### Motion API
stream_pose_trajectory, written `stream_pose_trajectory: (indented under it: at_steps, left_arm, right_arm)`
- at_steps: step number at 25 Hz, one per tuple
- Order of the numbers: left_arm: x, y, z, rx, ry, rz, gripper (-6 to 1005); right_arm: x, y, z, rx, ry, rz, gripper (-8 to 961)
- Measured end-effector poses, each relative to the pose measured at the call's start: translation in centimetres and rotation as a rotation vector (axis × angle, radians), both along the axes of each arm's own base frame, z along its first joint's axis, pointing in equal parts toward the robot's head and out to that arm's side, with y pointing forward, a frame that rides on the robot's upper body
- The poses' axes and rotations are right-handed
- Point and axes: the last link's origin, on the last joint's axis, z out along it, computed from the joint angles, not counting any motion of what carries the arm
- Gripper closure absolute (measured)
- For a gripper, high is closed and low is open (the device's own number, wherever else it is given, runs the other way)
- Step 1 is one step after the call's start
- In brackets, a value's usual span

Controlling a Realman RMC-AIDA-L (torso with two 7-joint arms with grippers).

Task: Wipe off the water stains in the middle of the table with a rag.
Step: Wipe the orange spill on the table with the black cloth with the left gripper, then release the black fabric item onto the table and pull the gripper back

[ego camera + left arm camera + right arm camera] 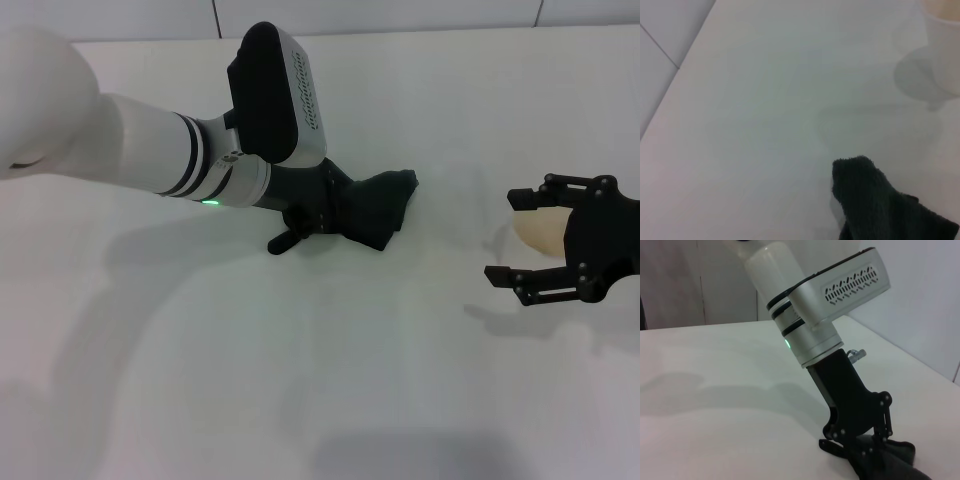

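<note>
Starting at our left side, our left gripper [300, 225] is low over the middle of the plain white matte tabletop [200, 380], its black fingers closed on a dark grey, soft terry rag [378, 208] that is pressed down onto the surface. The rag bunches out past the fingers toward the right. In the left wrist view its fuzzy folded end [865, 192] lies on the bare white surface.

We cannot make out any orange-brown water stains. Only a faint damp-looking sheen [840, 125] shows ahead of the rag in the left wrist view, so we judge that the puddle is either under the cloth or mostly taken up.

The rag looks light, limp and absorbent. It will fold and drag rather than slide stiffly, so we think it best held by a bunched handful near its middle, as now, with enough loose cloth left flat to sweep the wet patch.

Further right, near the right edge, our right gripper [520, 235] hovers with its black fingers spread apart, holding nothing. A pale, cream-coloured rounded cup [540, 232] stands between and behind them. We should keep the wiping strokes clear of it, as it looks light and easy to tip.
</note>
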Motion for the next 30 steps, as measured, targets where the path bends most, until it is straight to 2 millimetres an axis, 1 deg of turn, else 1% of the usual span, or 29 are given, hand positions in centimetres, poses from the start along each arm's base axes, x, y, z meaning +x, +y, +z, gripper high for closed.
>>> stream_pose_trajectory:
  at_steps: [4,11,20,26,29,30]
  left_arm:
    - [0.0,-0.1,-0.1,-0.008,0.002,-0.003,888]
    - [0.7,-0.9,-0.6,-0.062,-0.010,-0.011,887]
    - [1.8,-2.5,-0.8,-0.172,-0.109,-0.008,885]
    - [1.1,-2.9,-0.8,-0.187,-0.106,0.010,884]
    - [0.5,-3.0,-0.5,-0.176,-0.115,0.027,883]
    - [0.0,-2.9,-0.1,-0.160,-0.126,0.046,883]
  right_arm:
    - [0.0,0.0,0.0,-0.001,0.000,0.001,84]
    - [0.0,0.0,0.0,-0.001,0.000,0.001,84]
    - [0.0,0.0,-0.1,0.000,-0.001,0.001,84]
    - [0.0,0.0,-0.1,0.002,-0.001,0.001,84]
    - [-0.1,0.1,-0.1,0.003,0.001,0.001,84]
    - [-0.1,0.1,0.0,0.003,0.003,0.002,84]
